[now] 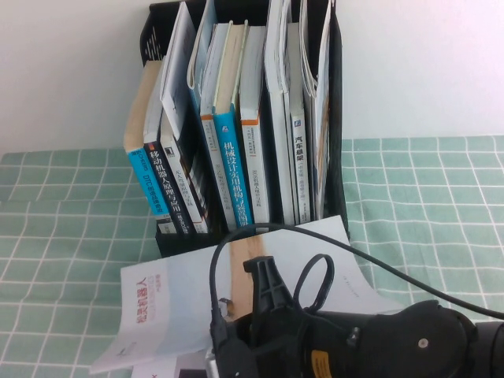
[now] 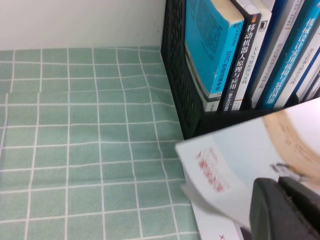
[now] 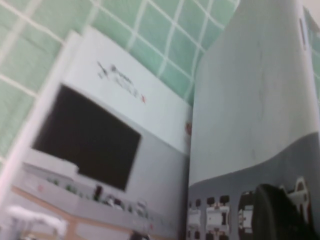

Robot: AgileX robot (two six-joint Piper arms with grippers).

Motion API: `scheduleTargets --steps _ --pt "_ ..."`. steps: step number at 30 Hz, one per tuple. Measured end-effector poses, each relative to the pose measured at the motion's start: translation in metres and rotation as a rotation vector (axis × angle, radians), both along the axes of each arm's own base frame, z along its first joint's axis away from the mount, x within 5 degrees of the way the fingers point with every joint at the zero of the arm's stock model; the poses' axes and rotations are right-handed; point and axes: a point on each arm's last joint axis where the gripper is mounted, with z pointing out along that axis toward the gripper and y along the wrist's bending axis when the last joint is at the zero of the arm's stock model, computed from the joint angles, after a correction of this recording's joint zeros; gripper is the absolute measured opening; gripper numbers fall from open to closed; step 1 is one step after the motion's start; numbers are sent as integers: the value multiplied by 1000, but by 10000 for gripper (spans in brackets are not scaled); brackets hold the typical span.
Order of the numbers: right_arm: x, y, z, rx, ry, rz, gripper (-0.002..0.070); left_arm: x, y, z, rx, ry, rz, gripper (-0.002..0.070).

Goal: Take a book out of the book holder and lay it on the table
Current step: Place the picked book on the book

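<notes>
The book (image 1: 181,307), white with a red title and a tan stripe, hangs tilted just in front of the black book holder (image 1: 335,157), a little above the table (image 1: 63,220). My right gripper is shut on the book at its tan stripe. The left wrist view shows my left gripper (image 2: 280,205) above the book, not touching it. My right gripper (image 3: 282,215) holds the book by its near edge.
The holder holds several upright books, among them blue-spined ones (image 1: 232,165). A second booklet with a black rectangle on its cover (image 3: 100,130) lies flat on the cloth under the held book. Open cloth lies left (image 2: 75,150) and right (image 1: 441,205) of the holder.
</notes>
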Motion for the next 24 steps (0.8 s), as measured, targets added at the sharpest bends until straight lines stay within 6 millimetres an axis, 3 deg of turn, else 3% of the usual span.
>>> scheduleTargets --steps 5,10,12,18,24 --pt "7 -1 -6 -25 -28 -65 11 0 0 0 0 0 0 -2" --pt "3 1 -9 7 54 -74 38 0 0 0 0 0 0 -2" --pt "1 2 -9 28 100 -81 104 0 0 0 0 0 0 -2" --pt "-1 3 -9 72 188 -126 414 0 0 0 0 0 0 -2" --pt "-16 8 -9 102 340 -29 481 -1 -2 -1 1 8 -21 -2"
